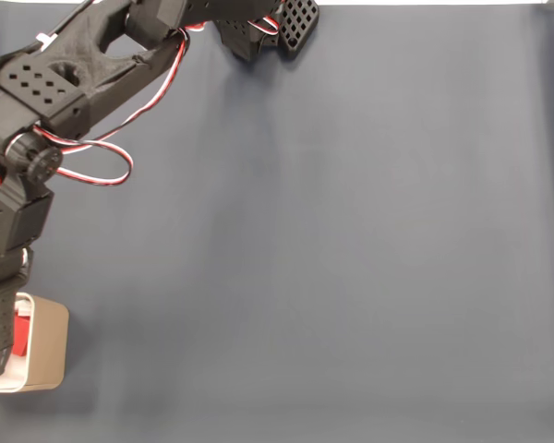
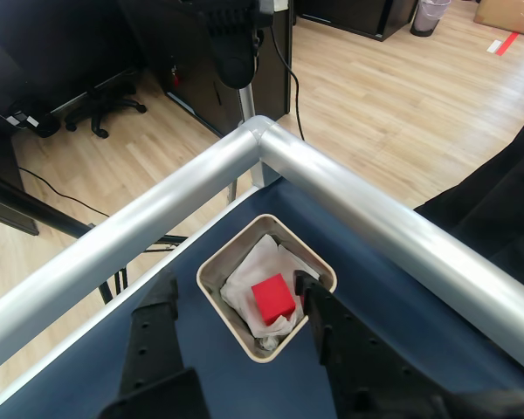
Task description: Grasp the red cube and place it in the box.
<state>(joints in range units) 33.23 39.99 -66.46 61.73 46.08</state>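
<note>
A black robot arm [image 1: 65,83] reaches over a dark blue table [image 1: 351,277]. The gripper [image 2: 236,292] hangs above the box [image 2: 211,266] at the table's corner, fingers spread apart and holding nothing. The red cube [image 2: 273,298] lies inside the box on white crumpled lining, between the two fingers [image 2: 155,332] and nearer the right one in the other view.

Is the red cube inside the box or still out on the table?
Inside. The red cube rests on crumpled white lining within the box, and the open gripper fingers straddle it without touching.
</note>
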